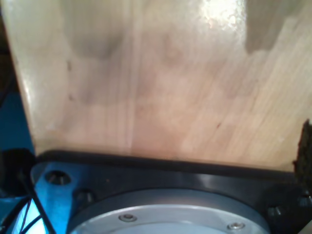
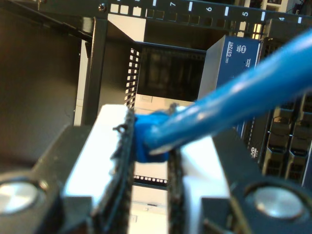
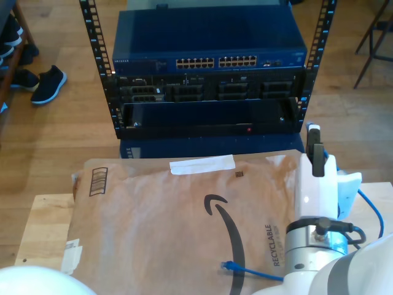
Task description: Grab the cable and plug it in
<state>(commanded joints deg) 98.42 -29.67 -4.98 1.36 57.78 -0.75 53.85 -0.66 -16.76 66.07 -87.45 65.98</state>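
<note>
Whether my first tool was clenched or released I could not tell. Its wrist view looked onto pale wooden tabletop [image 1: 146, 73] and a black plate [image 1: 161, 170] carrying a silver ring [image 1: 170, 214].

In the second wrist view, my second tool [image 2: 151, 161] was clenched on the cable [image 2: 243, 92]. Its rough-lined pads [image 2: 124, 161] pinched the blue end piece, and the cord ran out slantwise past the jaws. Ahead stood the black rack [image 2: 97, 73] and a blue switch [image 2: 234, 58]. That cord looked light and limp, so a grip right behind the plug seemed the one way to steer it. The smooth jacket might swivel between the pads, and I judged the plug's clip fragile.

From the exterior view, an arm [image 3: 316, 184] rose at the near right, its wrist aimed at the far rack [image 3: 98, 80]. Blue cord looped just to its right [image 3: 368, 209]. One plug [image 3: 228, 266] lay free on the brown paper mailer [image 3: 153, 215] that covered the tabletop. The switch and its rows of ports [image 3: 215, 62] sat well apart, at the far side.
</note>
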